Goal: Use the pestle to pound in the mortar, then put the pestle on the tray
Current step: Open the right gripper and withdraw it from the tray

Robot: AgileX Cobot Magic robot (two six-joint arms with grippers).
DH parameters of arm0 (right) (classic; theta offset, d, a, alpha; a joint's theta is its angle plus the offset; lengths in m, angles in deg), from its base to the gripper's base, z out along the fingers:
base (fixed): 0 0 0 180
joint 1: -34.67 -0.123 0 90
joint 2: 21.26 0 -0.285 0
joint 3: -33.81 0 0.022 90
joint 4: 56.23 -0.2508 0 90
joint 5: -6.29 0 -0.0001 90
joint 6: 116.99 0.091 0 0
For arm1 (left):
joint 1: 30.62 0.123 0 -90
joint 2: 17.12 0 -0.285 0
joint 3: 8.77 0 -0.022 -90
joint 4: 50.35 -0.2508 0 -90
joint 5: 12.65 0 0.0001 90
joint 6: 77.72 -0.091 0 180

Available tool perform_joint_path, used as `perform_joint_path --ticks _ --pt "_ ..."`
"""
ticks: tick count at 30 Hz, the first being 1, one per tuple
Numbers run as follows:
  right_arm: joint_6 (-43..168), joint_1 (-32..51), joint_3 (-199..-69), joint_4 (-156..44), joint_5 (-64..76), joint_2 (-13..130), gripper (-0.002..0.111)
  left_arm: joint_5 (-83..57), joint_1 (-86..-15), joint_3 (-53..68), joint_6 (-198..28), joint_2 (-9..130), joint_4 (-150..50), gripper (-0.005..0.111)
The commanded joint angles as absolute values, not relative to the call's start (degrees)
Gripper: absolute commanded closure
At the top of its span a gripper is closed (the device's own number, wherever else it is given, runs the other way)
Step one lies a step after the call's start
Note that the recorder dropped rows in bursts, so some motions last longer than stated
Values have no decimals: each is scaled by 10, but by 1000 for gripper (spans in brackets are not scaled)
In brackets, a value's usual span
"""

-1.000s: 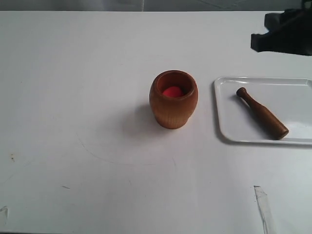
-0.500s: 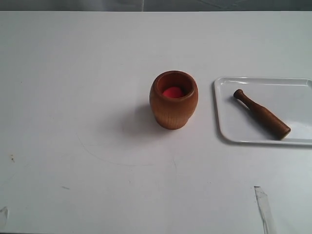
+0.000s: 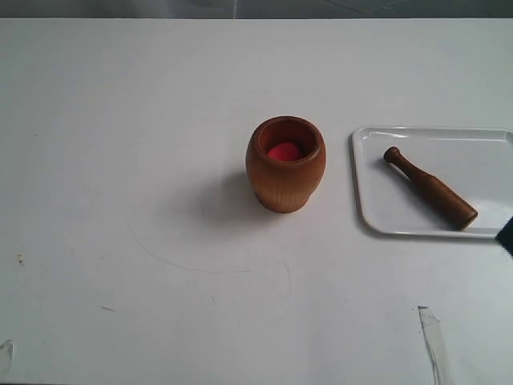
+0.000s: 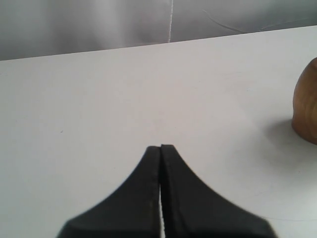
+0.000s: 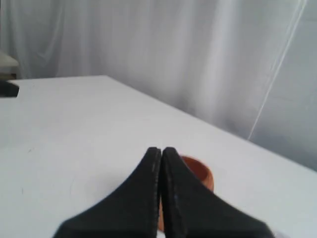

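Exterior view.
- Table (image 3: 120, 120): white, with faint scuffs.
- Mortar (image 3: 285, 164): upright near the centre, apart from everything else; a red ball (image 3: 284, 151) sits inside it.
- Tray (image 3: 481, 156): flat on the table at 3 o'clock of the mortar, near it but not touching, cut by the frame edge.
- Pestle (image 3: 430, 187): lies in the tray, knob toward 10 o'clock, thick end toward 4 o'clock. Nothing grips it.
- Tape (image 3: 434, 341): a clear strip stuck to the table at 5 o'clock of the mortar.
- Dark shape (image 3: 506, 234): a sliver at the frame edge by the tray's near corner; what it is cannot be told.

Left wrist view.
- Left claw (image 4: 160, 147): jaws pressed together, nothing between them, above bare table.
- Mortar (image 4: 306, 106): only one side shows, at the frame edge, well apart from the claw.

Right wrist view.
- Right claw (image 5: 161, 148): jaws pressed together, empty.
- Mortar (image 5: 199, 172): part of the rim shows beyond the fingertips, apart from them.
- Curtain (image 5: 148, 49): pale, behind the table's far edge.
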State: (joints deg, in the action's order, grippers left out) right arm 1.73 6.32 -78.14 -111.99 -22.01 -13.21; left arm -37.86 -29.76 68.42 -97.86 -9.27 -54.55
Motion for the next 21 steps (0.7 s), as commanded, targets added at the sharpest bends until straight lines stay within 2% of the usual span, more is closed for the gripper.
perform_joint_path --ticks 1,16,18,21 --pt "18 67 -720 -1123 -228 -135 108 -377 -302 685 -974 -93 -541 107" --pt "20 67 -700 -1116 -226 -135 108 -377 -302 685 -974 -93 -541 107" --pt "20 67 -700 -1056 -227 -135 108 -377 -302 685 -974 -93 -541 107" --pt "19 67 -700 -846 -237 -135 108 -377 -302 685 -974 -93 -541 107"
